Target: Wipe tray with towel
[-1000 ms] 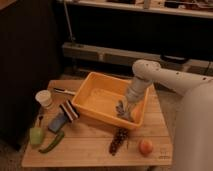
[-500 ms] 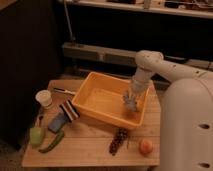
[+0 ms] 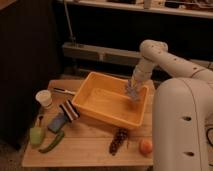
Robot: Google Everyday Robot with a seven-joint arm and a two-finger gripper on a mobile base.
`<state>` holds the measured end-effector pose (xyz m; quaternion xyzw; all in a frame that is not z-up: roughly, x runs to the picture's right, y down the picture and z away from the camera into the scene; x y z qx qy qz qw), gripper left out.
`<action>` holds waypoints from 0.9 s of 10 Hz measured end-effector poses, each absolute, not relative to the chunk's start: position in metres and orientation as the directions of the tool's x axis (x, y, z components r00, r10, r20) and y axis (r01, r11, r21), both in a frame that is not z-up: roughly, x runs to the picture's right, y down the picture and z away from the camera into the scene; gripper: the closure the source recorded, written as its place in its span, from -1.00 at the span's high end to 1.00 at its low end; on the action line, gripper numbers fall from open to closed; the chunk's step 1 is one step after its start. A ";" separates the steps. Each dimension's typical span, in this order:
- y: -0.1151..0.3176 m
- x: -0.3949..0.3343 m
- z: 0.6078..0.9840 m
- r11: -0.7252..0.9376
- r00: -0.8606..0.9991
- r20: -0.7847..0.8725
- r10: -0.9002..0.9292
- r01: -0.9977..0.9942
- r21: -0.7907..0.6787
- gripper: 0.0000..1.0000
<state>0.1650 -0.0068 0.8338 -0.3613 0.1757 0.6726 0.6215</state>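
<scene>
The robot's arm [image 3: 150, 60] reaches down from the upper right into the tray [image 3: 100, 112], which sits on a wooden table [image 3: 85, 147] with its long axis running from upper left to lower right; the gripper [image 3: 133, 91] hangs at the tray's far right wall, just inside the rim; a grey-blue towel [image 3: 132, 93] bunches at its tip, and the gripper appears clenched on that towel, though the cloth hides the fingers themselves; the towel looks pressed to, or just above, the inner face of the right wall, and which of the two cannot be told. Nearly all of the tray's floor lies to the gripper's left and toward the camera; so the wipe, judged from this position, would have to sweep leftward along the long axis, across the floor toward the near-left corner. Outside the tray stand a white cup [image 3: 44, 98], a blue flat piece with a dark striped block [image 3: 64, 116], a green pepper [image 3: 36, 135], a dark cob-like item [image 3: 118, 141] and an orange fruit [image 3: 145, 146]; all lie well apart from the gripper.
</scene>
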 end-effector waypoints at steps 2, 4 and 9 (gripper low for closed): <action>-0.007 0.125 0.831 -0.180 0.113 -0.671 0.733 -0.919 -0.351 -1.00; -0.004 0.103 0.829 -0.180 0.159 -0.649 0.744 -0.888 -0.423 -1.00; 0.017 0.035 0.839 -0.152 0.281 -0.629 0.725 -0.825 -0.544 -1.00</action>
